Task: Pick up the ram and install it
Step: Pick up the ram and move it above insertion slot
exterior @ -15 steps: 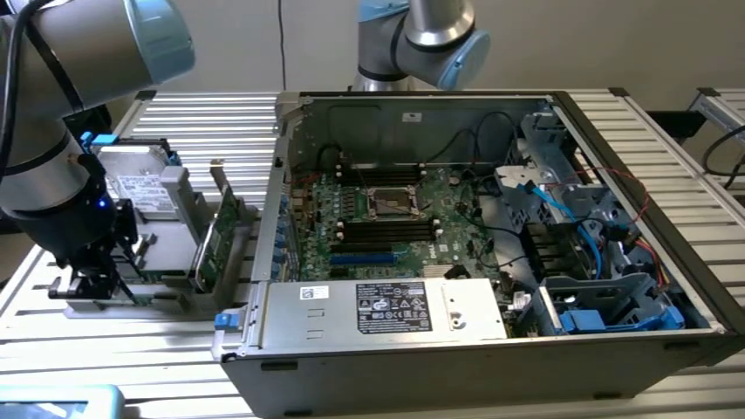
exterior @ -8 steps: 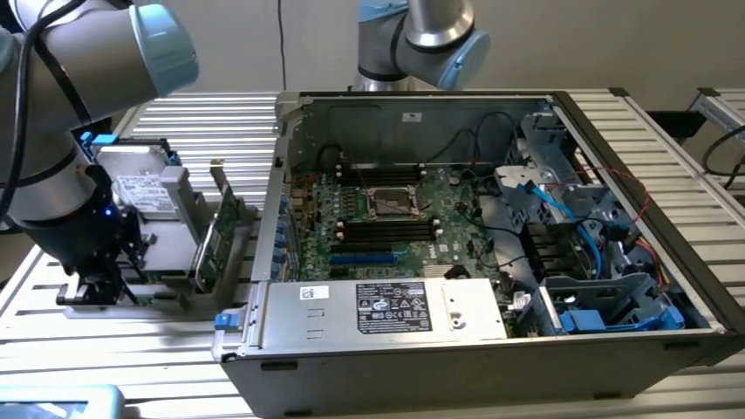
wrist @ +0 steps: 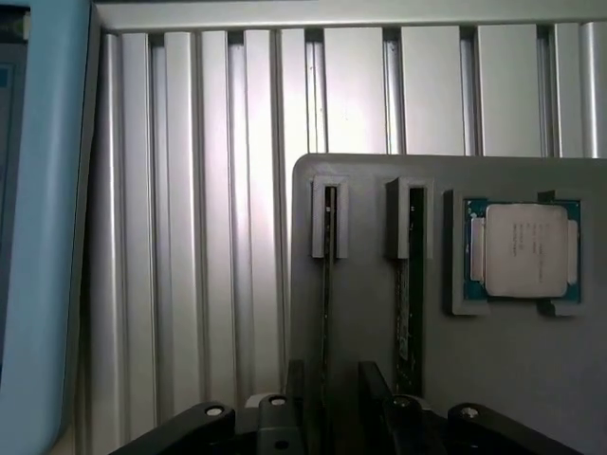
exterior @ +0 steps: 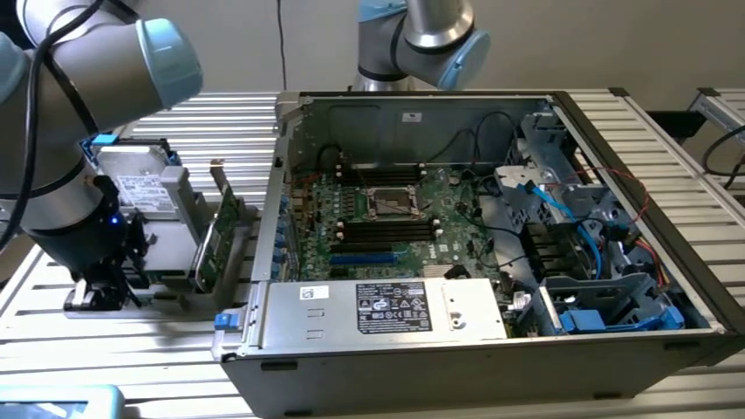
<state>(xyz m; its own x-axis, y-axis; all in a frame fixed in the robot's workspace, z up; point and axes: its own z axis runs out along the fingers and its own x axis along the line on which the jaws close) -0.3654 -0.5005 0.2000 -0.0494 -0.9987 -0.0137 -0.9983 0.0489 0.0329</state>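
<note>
The jaws are apart, astride the slim green ram stick (wrist: 327, 284), edge-up at nine o'clock from the open metal case (exterior: 466, 371). Likely light, stiff, fragile; grip flat faces.

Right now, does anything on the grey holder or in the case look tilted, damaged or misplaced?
Nothing stands out. On the grey holder, the ram stands straight on edge in its slot, the second card beside it likewise, and the CPU lies flat in its recess. Inside the open case I see nothing fallen or broken.
</note>
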